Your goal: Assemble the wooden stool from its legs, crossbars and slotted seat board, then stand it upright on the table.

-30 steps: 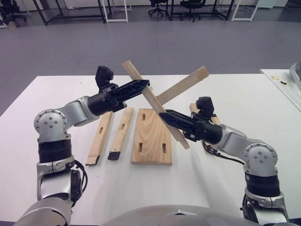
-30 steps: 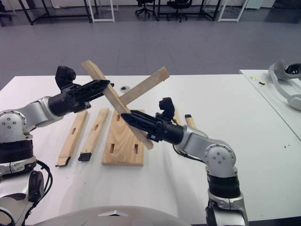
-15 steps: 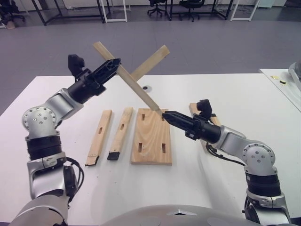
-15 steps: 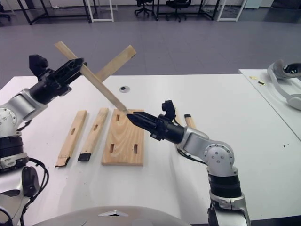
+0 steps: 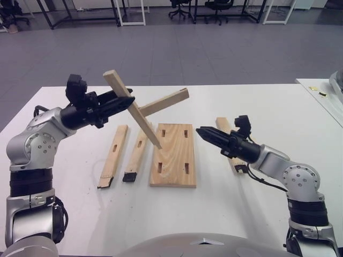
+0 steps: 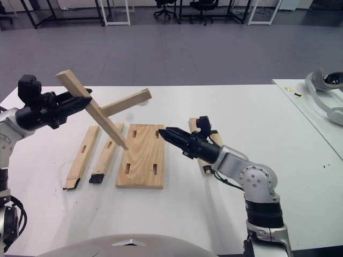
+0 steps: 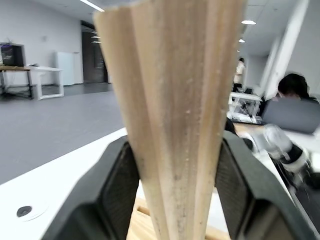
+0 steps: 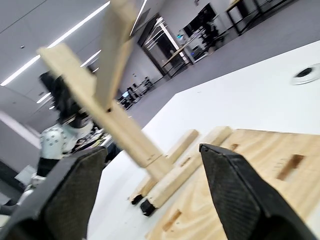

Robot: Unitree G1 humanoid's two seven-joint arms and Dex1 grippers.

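**While the left pincer (image 5: pixel 127 101) pinches the pale wooden cross of two joined slats (image 5: pixel 146 127), the right pincer (image 5: pixel 200 131) stands spread**

As seen from the head, the white surface (image 5: pixel 225 209) fills the lower two thirds of the frame. Upper left of centre, the left pincer grips the cross near its top end. The left wrist view has a black finger (image 7: pixel 117 185) on each side of the slat, pressed to the wood. The cross is tilted. Its gripped slat runs from upper left down toward frame centre. Its second slat juts from the middle, up and to the right. The gripped slat's low end sits over the left edge of the seat board; contact there cannot be told.

The flat rectangular pale wooden seat board with four slots (image 5: pixel 174 158) lies at frame centre on the surface. Just left of it lies the inner pale slotted wooden slat (image 5: pixel 136 152), roughly parallel to the board, with a black cap on its near end. The outer pale slotted wooden slat (image 5: pixel 113 155) lies farther left, beside the inner one but apart from it.

Right of centre, the right pincer is level with the board's upper right corner. Its tips point left toward the cross and are well apart from it. Its black fingers (image 8: pixel 235 200) are spread, and the board and slats show through the gap. Behind its arm, more pale wooden pieces (image 5: pixel 221 125) lie on the surface, partly hidden.
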